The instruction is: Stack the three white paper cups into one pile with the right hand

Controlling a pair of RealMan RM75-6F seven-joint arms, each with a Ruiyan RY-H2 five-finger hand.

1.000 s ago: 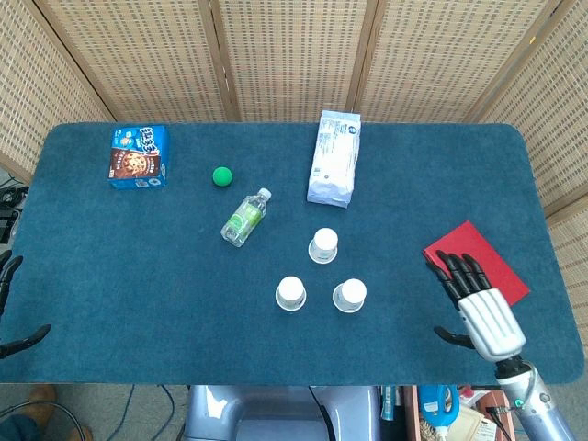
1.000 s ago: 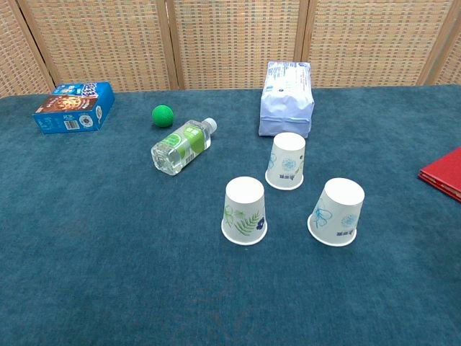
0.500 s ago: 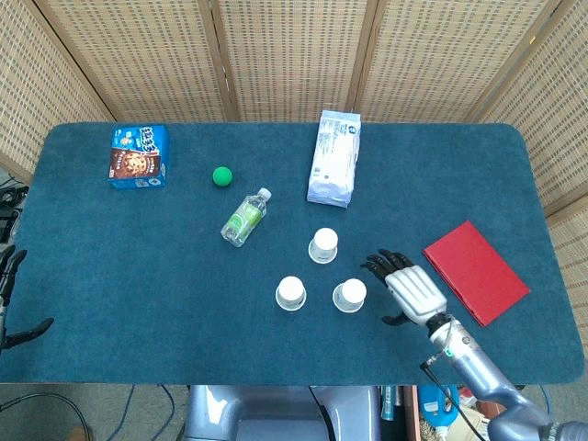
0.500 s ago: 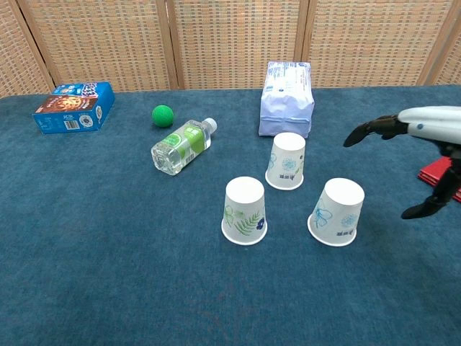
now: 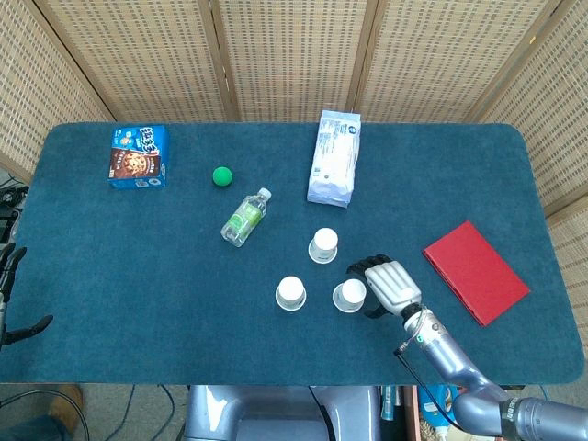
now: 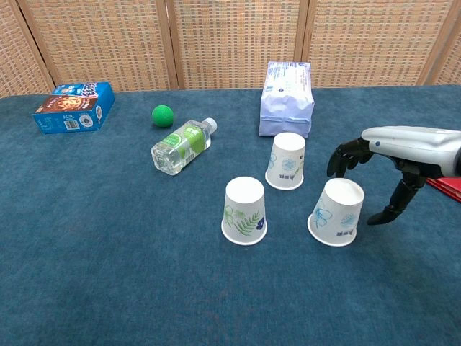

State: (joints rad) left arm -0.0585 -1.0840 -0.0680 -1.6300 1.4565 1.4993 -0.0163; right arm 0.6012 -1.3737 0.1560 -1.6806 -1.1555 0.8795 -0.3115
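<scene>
The right robot hand (image 6: 374, 176) hangs open and empty, fingers spread and curled downward, thumb apart from them. Its nearest target, the upside-down white paper cup with a blue flower print (image 6: 336, 212), stands on the blue-carpeted desk (image 5: 138, 276) just beside the robot hand at its 9 o'clock in the head view, not visibly touched. The cup's long axis is close to upright, leaning slightly. The fern-printed white paper cup (image 6: 245, 210) stands further at 9 o'clock; the third white paper cup (image 6: 286, 160) sits at about 11 o'clock. The left robot hand (image 5: 7, 294) rests open at the desk's far left edge, well apart.
</scene>
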